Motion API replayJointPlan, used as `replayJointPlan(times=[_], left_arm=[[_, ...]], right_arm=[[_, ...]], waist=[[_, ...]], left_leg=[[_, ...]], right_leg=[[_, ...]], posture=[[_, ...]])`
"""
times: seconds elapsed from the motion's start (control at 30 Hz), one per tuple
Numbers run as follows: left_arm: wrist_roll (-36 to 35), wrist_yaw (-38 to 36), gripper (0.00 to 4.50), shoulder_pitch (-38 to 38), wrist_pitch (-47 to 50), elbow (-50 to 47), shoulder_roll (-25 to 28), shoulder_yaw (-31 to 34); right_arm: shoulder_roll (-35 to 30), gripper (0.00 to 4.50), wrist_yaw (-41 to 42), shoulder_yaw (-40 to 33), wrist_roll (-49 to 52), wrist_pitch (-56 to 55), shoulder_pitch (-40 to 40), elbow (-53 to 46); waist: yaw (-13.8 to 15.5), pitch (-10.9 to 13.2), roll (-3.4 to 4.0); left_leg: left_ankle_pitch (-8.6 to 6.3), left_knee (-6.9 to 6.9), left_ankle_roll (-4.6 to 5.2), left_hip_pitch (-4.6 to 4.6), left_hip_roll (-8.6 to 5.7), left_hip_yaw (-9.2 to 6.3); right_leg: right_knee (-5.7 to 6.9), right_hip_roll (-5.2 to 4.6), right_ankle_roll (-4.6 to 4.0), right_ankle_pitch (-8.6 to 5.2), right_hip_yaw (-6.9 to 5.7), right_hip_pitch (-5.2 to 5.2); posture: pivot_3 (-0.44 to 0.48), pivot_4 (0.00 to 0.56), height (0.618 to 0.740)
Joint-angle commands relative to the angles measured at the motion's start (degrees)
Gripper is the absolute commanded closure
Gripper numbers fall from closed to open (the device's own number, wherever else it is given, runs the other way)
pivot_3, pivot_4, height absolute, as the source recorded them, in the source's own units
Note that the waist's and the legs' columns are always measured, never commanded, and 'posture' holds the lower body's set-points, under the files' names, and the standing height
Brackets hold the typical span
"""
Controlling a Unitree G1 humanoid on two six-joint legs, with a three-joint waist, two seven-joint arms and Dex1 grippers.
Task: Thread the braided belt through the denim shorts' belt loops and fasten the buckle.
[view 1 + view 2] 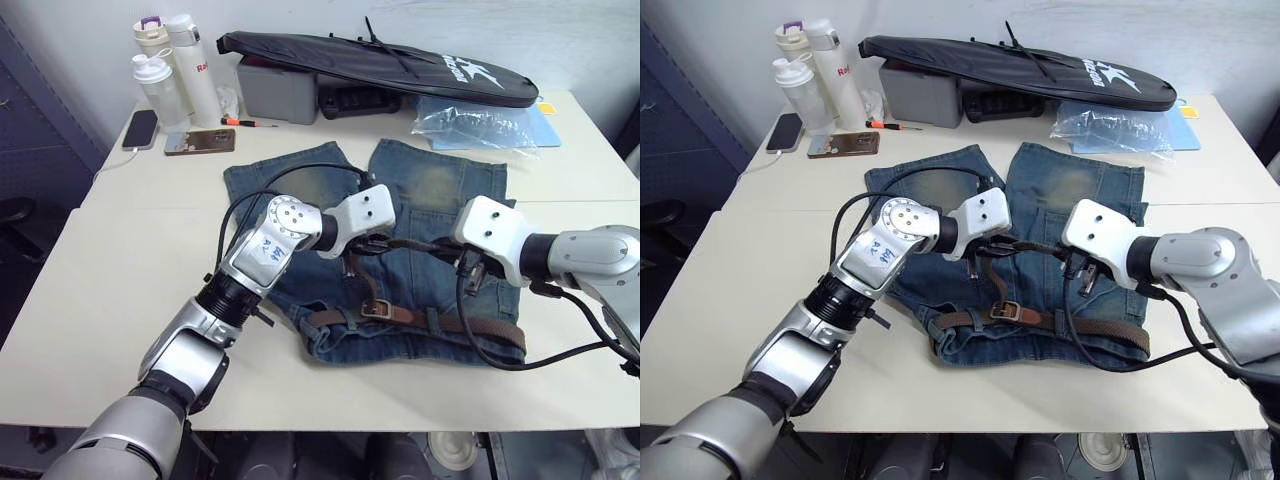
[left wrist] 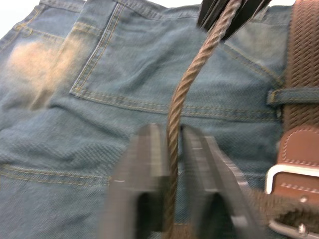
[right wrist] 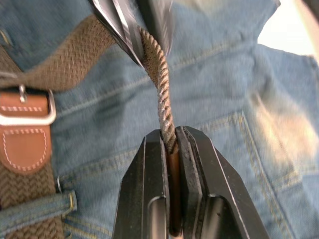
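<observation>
The denim shorts point(image 1: 430, 190) lie flat on the white table, waistband toward me. The braided belt point(image 1: 490, 328) runs along the waistband under a belt loop point(image 2: 284, 94), and its silver buckle point(image 1: 375, 308) lies near the middle of the waistband. A free stretch of the belt point(image 1: 415, 243) rises off the shorts and hangs taut between my two grippers. My left gripper point(image 1: 378, 243) is shut on one end of this stretch and my right gripper point(image 3: 170, 144) is shut on the other, close to the belt's smooth tan tip. Both grippers hover just above the seat of the shorts.
At the back left stand white bottles point(image 1: 178, 60), with a phone point(image 1: 140, 128) and a second, brown phone point(image 1: 200, 141) beside them. A black bag point(image 1: 380, 62) rests on a grey box point(image 1: 277, 92), and a plastic bag point(image 1: 475, 125) lies at the back right.
</observation>
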Motion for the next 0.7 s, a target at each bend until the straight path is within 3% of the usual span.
replayJointPlan(times=[0.03, 0.07, 0.2, 0.53, 0.63, 0.7], left_arm=[[2.8, -1.2, 1.60, -2.6, -1.2, -0.4, 1.1, -0.9], [2.8, -1.8, 1.13, -3.0, -0.3, -0.5, 1.0, -1.0], [1.4, -3.4, 1.13, -3.8, 4.4, -1.3, -0.3, 0.0], [4.9, -3.2, 1.13, -4.5, 1.8, 0.9, -1.2, -1.5], [5.3, -3.3, 1.94, -4.6, 1.1, 1.6, -1.5, -1.4], [5.5, -3.4, 2.81, -4.6, 0.5, 2.5, -1.8, -1.4]], right_arm=[[-0.7, 4.50, 0.1, -0.9, -0.7, 1.0, -0.3, -2.7], [-0.8, 4.50, 0.2, -0.8, -0.9, 1.2, -0.4, -2.8], [-0.6, 4.50, 0.4, -0.7, -1.3, 1.7, -0.3, -3.2], [0.7, 4.50, 0.2, -0.7, -0.6, 3.0, -0.9, -4.1], [1.0, 4.50, 0.3, -1.1, -0.2, 3.6, -1.0, -4.5], [1.5, 4.50, 0.2, -1.2, 0.0, 4.0, -1.1, -5.0]], waist=[[0.0, 0.0, 0.01], [0.0, 0.0, 0.01], [0.0, 0.0, 0.02], [-0.1, 0.0, 0.02], [-0.1, 0.0, 0.02], [-0.1, 0.0, 0.03]], left_leg=[[0.00, 0.00, 0.00, 0.00, 0.00, 0.00], [0.00, 0.00, 0.00, 0.00, 0.00, 0.00], [0.00, 0.02, 0.00, 0.00, -0.02, -0.02], [0.00, 0.03, 0.00, 0.00, 0.00, -0.01], [0.00, 0.07, 0.00, 0.00, -0.01, -0.01], [0.00, 0.08, 0.00, -0.01, -0.01, -0.02]], right_leg=[[0.00, 0.00, 0.00, 0.00, 0.00, -0.01], [0.01, 0.00, 0.00, 0.00, 0.00, -0.01], [0.01, -0.01, 0.00, 0.00, 0.00, 0.01], [0.07, 0.00, 0.00, 0.00, 0.01, -0.01], [0.09, -0.01, 0.00, 0.00, 0.01, 0.00], [0.10, -0.01, 0.00, 0.00, 0.01, -0.01]], posture=[[0.000, 0.150, 0.656], [0.000, 0.150, 0.656], [0.000, 0.150, 0.656], [0.000, 0.150, 0.656], [0.000, 0.150, 0.656], [0.000, 0.150, 0.656]])
